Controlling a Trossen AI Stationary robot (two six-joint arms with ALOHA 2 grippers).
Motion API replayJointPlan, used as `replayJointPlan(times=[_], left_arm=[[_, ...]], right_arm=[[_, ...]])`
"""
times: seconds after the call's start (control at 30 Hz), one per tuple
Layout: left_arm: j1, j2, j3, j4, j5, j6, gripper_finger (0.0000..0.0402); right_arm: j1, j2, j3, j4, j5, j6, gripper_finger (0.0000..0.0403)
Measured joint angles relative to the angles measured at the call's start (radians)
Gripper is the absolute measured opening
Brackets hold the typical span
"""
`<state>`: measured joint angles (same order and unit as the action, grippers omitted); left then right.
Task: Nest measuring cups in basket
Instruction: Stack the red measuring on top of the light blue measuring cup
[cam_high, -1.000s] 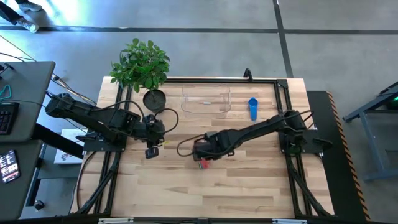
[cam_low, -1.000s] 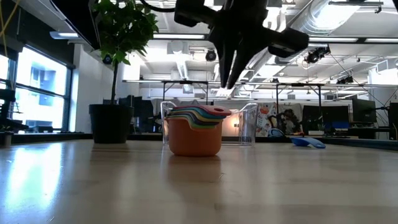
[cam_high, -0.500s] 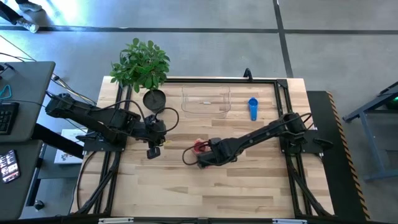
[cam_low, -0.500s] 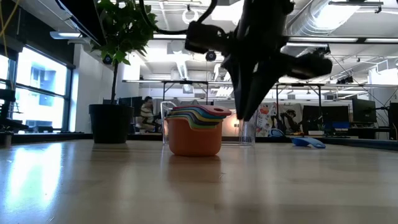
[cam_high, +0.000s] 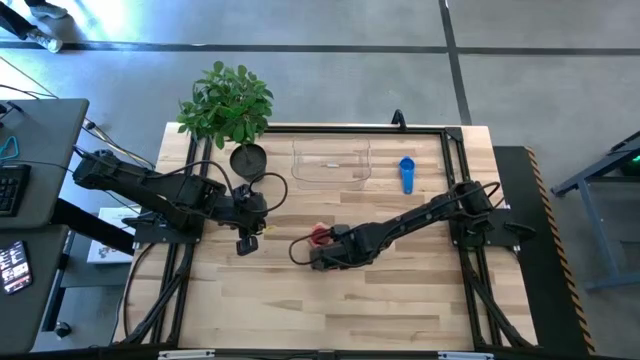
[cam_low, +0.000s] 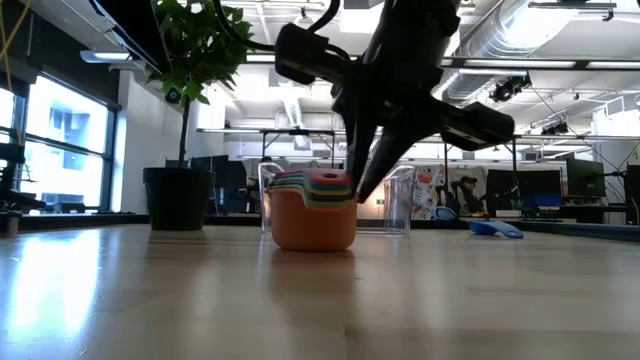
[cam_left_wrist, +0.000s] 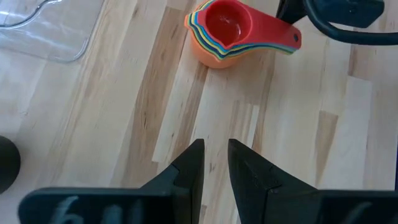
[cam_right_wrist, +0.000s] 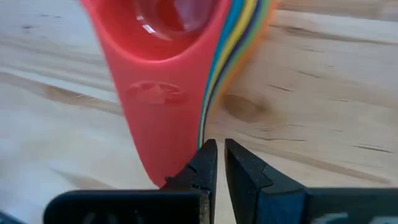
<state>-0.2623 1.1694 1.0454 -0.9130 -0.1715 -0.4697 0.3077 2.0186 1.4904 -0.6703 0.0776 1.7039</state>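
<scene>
Lowered since before, my right gripper (cam_right_wrist: 216, 163), fingers nearly closed on nothing, sits beside the nested cup stack's (cam_left_wrist: 225, 34) handles; left gripper (cam_left_wrist: 213, 163) likewise empty.

We're in a lab-like open workspace: exposed silver ceiling ducts (cam_low: 540, 30), rows of desks with dark monitors (cam_low: 585, 180), bare grey concrete floor (cam_high: 330, 80) around the pale wooden worktable (cam_high: 300, 300).

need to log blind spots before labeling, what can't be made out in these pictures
- High view: the stack of cups is mostly covered by the right arm; only red shows.
- Low view: the right tool tip is lost behind the stack; contact unclear.
- Right wrist view: the stack's bowls are cut off by the edge.
- Low view: the basket is partly hidden behind the stack.
</scene>
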Motion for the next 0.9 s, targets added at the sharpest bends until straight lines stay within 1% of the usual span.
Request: replayJointPlan(times=[0.27, 0.37, 0.47, 0.6, 0.67, 0.73, 0.9], left_arm=[[0.0, 0.0, 0.0, 0.0, 0.0, 0.001, 0.0062], [0.0, 0.0, 0.0, -0.001, 0.0, 0.001, 0.0062], [0.0, 0.0, 0.0, -0.002, 0.0, 0.019, 0.0062], [0.0, 0.0, 0.0, -0.007, 0.0, 0.028, 0.0062], [0.0, 0.0, 0.0, -0.015, 0.0, 0.032, 0.0062], [0.0, 0.0, 0.0, -0.017, 0.0, 0.045, 0.0062], [0.0, 0.0, 0.0, -0.018, 0.0, 0.071, 0.0062]], right_arm=[[0.0, 0.0, 0.001, -0.038, 0.0, 0.008, 0.0023], [0.001, -0.004, 0.034, -0.095, 0.002, 0.007, 0.0023], [0.01, -0.006, 0.12, -0.199, 0.054, 0.004, 0.0023], [0.019, -0.006, 0.243, -0.266, 0.194, -0.039, 0.0023], [0.012, -0.007, 0.298, -0.253, 0.262, -0.079, 0.0023], [-0.002, -0.01, 0.327, -0.22, 0.306, -0.113, 0.0023], [-0.035, -0.003, 0.342, -0.057, 0.335, -0.194, 0.0023]])
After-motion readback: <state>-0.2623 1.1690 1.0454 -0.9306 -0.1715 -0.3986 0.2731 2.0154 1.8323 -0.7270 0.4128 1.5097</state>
